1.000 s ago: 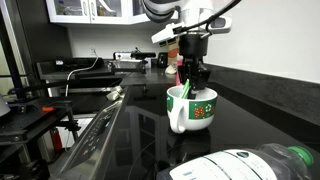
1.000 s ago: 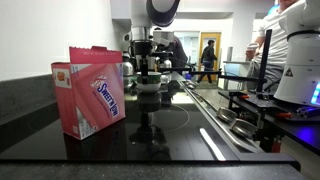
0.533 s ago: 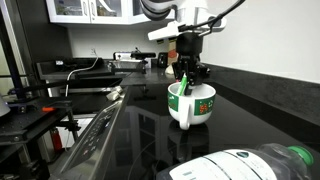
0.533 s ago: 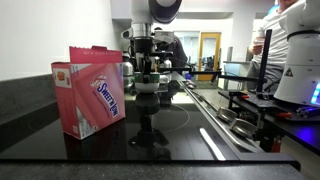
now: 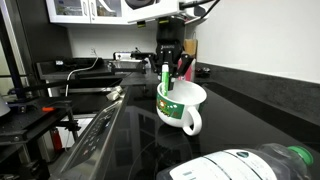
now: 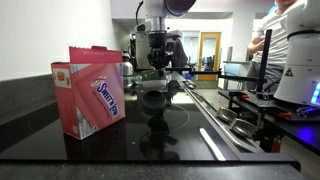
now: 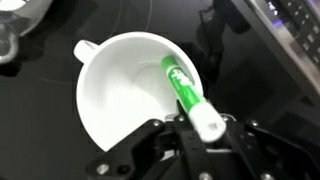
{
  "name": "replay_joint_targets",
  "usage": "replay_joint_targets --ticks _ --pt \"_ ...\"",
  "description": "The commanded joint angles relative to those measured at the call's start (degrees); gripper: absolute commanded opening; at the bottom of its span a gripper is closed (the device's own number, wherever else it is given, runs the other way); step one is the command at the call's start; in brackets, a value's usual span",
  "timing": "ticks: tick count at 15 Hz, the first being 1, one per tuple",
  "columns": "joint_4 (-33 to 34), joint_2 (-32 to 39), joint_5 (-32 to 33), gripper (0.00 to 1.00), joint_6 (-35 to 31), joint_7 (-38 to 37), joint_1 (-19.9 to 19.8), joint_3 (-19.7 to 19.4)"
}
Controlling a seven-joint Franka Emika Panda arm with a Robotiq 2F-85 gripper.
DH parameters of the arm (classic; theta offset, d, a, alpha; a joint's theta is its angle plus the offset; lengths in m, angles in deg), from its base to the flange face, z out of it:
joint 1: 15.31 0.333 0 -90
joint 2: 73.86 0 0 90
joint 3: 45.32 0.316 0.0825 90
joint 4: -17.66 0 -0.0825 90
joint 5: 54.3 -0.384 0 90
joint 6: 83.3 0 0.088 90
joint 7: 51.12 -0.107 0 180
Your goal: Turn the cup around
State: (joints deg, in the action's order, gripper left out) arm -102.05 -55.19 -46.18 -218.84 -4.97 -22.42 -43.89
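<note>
Jaws look closed on the rim of the wide white china cup with a green band [image 5: 180,104], which hangs just above the black desk [image 5: 130,140] with its loop handle [image 5: 190,124] now swung across to the other side, so the turn looks about done.

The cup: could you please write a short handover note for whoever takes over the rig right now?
Pincer: at the cup's rim; apparently closed on it.
Cup: tilted, held just above the black counter, handle facing the camera in an exterior view, green marker leaning inside.
Done: cup gripped and lifted.
Left: check the handle's direction; turn further if needed.
</note>
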Motion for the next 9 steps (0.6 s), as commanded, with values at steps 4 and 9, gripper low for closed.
replay_joint_targets --ticks 4,9 --pt "-10.1 -7.1 9.9 0.06 -0.9 12.3 0.6 -0.6" --pt "-12.0 -8.4 18.8 0.06 -3.4 17.4 0.7 -1.1"
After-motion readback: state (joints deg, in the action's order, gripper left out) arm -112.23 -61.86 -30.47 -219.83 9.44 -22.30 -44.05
